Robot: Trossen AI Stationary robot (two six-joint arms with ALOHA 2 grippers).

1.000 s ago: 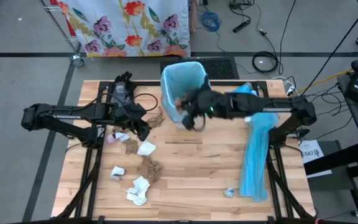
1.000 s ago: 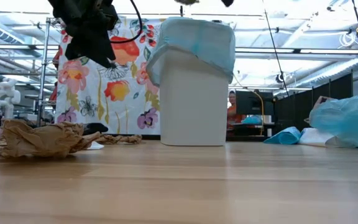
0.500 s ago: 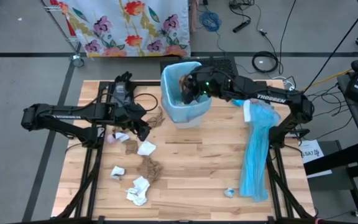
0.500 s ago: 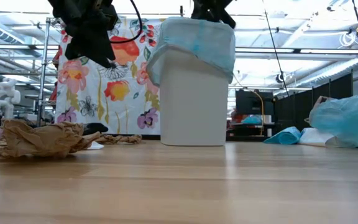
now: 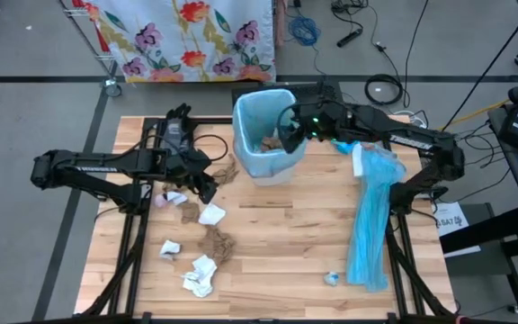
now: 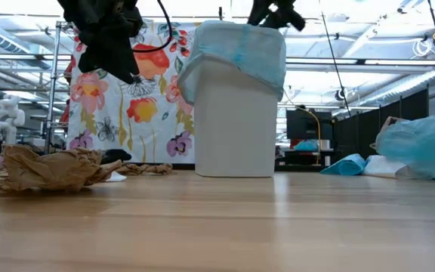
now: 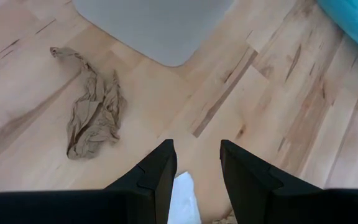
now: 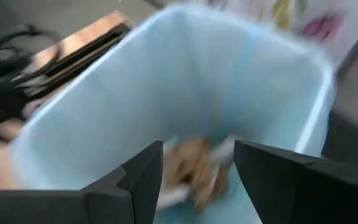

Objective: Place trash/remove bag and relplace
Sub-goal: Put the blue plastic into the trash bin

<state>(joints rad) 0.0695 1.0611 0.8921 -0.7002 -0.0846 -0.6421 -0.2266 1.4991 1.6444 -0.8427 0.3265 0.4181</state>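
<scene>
One white bin (image 5: pixel 268 166) lined with a pale-blue bag (image 5: pixel 257 115) stands at the far middle of the table (image 5: pixel 286 234). Inside it lie brown and white wads of trash (image 5: pixel 271 142); in the right wrist view they show as one blurred clump (image 8: pixel 194 169), so I cannot count them.

On the table, left of the middle, I count about seven more pieces: a brown wad (image 5: pixel 227 171) just beside the bin, a small brown piece (image 5: pixel 190 212), a long brown wad (image 5: pixel 217 243), and white tissue wads at (image 5: pixel 177 197), (image 5: pixel 212 214), (image 5: pixel 170 247) and (image 5: pixel 200 275). One tiny pale scrap (image 5: pixel 332 278) lies near the front edge. One long light-blue plastic strip (image 5: pixel 369 225) runs down the right side of the table.

The right arm reaches across from the right, and the right tool (image 5: pixel 288 126) hangs over the bin's mouth with its fingers (image 8: pixel 143 179) about half apart and empty.

The left arm stretches in from the left. The left tool (image 7: pixel 196 163) hovers above the table over a white wad, its fingers partly apart and holding nothing.
</scene>
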